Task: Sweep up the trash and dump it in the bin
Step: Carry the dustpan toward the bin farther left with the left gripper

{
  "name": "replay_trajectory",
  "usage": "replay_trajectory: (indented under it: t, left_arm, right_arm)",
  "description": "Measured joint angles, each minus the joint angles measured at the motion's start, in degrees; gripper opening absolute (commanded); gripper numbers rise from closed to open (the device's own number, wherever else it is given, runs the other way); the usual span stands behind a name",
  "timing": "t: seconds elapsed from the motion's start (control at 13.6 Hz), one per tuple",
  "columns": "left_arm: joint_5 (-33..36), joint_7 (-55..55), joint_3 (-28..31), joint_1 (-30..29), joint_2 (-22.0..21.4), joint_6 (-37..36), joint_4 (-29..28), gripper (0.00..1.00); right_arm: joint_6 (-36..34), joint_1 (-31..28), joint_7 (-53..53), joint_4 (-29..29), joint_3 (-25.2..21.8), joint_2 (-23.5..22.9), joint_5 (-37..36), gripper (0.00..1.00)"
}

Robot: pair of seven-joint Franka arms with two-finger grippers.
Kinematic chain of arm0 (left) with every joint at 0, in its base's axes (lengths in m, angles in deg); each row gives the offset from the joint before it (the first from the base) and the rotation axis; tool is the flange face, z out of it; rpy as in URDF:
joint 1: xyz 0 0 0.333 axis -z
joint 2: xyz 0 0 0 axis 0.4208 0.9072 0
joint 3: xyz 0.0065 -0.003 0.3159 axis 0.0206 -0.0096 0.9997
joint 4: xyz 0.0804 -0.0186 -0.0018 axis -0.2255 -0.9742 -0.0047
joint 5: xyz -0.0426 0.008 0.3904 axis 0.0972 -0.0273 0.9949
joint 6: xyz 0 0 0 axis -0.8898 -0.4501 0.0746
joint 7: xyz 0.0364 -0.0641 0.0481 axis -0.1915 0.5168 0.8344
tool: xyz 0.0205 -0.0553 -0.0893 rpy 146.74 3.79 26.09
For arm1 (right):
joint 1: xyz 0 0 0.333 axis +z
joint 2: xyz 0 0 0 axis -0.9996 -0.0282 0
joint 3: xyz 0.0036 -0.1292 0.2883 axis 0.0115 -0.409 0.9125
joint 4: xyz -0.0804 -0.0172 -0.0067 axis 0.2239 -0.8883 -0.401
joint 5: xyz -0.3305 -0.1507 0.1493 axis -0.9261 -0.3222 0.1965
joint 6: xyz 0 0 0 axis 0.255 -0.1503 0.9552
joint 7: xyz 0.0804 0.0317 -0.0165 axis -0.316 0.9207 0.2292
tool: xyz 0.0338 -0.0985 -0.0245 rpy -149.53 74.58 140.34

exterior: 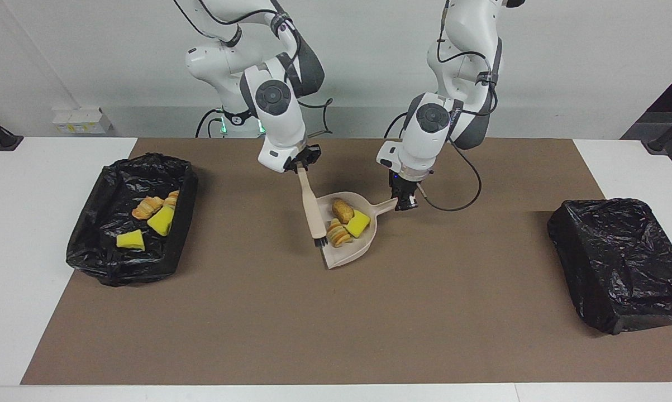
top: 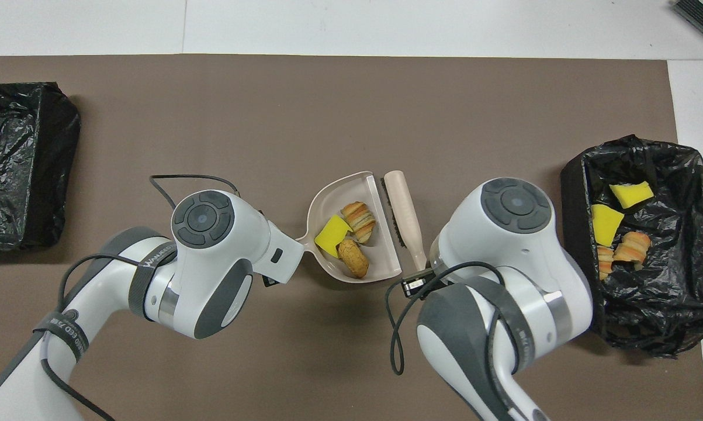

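Note:
A beige dustpan rests on the brown mat, its handle pointing toward the left arm's end. My left gripper is shut on that handle. Three trash pieces lie in the pan: a yellow sponge chunk, a tan bread bit and a croissant bit. My right gripper is shut on the handle of a beige brush. The brush hangs with its bristles just outside the pan's open lip. In the overhead view both wrists hide the fingertips.
A black-lined bin at the right arm's end holds two yellow sponge chunks and croissant bits. A second black-lined bin sits at the left arm's end. The brown mat covers most of the table.

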Motion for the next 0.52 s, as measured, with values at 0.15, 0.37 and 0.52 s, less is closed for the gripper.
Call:
replay_trajectory:
  t: [0.15, 0.37, 0.52]
  left_arm:
    - [-1.2, -2.8, 0.2, -0.4, 0.2, 0.7, 0.0, 0.00]
    - [-6.0, -11.9, 0.4, -3.3, 0.3, 1.4, 0.0, 0.00]
    - [-9.2, -17.6, 0.5, -5.7, 0.3, 1.6, 0.0, 0.00]
  right_arm:
    - [-2.5, -1.8, 0.0, -1.1, 0.0, 1.1, -2.0, 0.00]
    - [-5.3, -5.4, 0.0, -1.8, 0.0, 1.5, -3.7, 0.00]
    - [-5.3, -7.5, 0.0, -1.8, 0.0, 1.5, -3.9, 0.00]
